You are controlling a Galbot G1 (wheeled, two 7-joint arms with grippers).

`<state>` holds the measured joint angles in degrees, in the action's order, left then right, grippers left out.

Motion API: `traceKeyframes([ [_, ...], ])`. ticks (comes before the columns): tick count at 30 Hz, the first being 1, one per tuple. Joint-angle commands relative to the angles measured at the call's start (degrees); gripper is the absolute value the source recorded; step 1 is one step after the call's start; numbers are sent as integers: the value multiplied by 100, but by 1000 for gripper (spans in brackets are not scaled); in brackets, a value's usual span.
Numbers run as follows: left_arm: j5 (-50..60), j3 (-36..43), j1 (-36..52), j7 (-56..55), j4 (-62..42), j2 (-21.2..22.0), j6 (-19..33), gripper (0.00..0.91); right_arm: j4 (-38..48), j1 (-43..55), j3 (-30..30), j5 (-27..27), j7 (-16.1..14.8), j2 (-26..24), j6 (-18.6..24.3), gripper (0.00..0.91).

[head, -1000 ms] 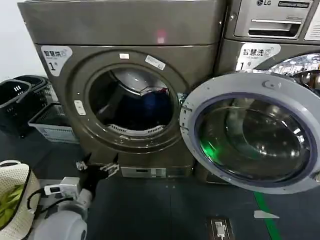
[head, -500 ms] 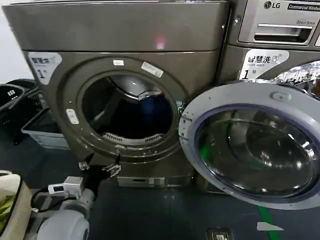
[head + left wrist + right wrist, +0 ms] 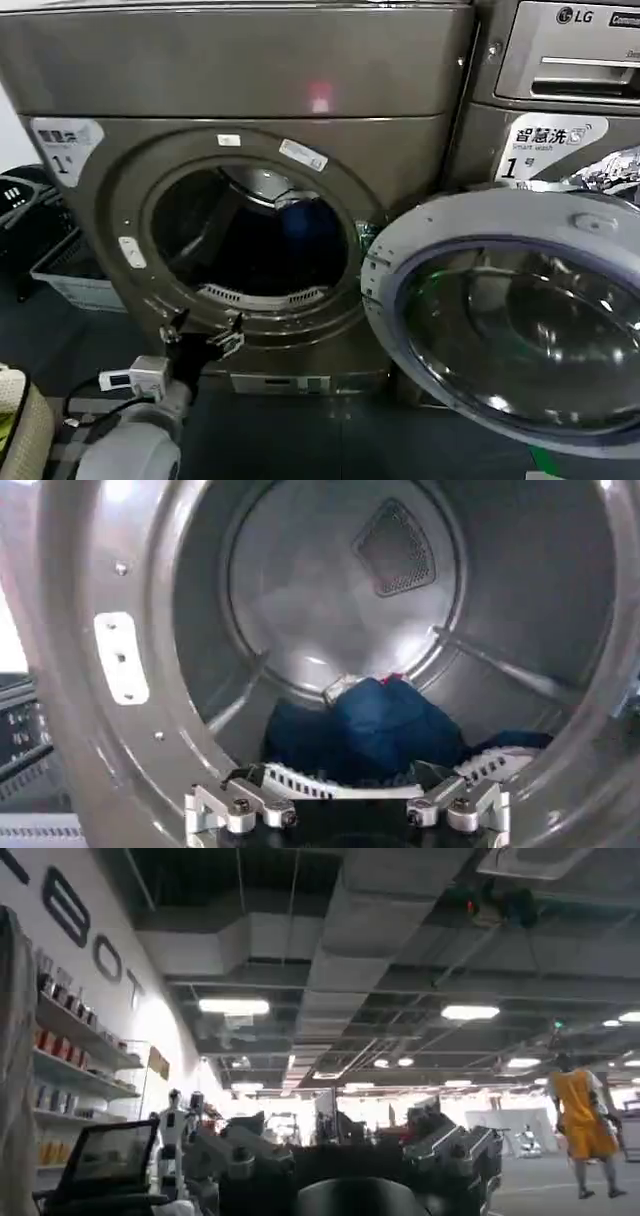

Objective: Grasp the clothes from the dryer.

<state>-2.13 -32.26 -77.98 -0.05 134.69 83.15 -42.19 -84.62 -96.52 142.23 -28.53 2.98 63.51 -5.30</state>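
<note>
The left gripper (image 3: 203,332) hangs with its fingers spread wide and empty just outside the lower rim of the dryer (image 3: 110,190) mouth. Beyond it and a little higher, the clothes (image 3: 385,725) lie heaped at the back of the drum floor, apart from the fingers. The right gripper (image 3: 345,1163) points away into the room, fingers parted and holding nothing.

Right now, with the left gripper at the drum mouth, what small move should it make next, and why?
Probably ease the left gripper forward through the mouth of the dryer. It sits open just below the rim's lower lip, and the clothes lie farther in on the drum floor, untouched. The door is swung aside.
</note>
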Motion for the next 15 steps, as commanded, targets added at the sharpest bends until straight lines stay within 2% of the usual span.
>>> traceKeyframes([
  [1, 11, 11, -20, 6, -11, 1, -281, 907, 28, -8, -2, 0, -7, 2, 5, 907],
  [15, -65, 27, -33, -49, -14, -11, -281, 907, 27, -18, -42, -3, -12, -10, 14, 907],
])
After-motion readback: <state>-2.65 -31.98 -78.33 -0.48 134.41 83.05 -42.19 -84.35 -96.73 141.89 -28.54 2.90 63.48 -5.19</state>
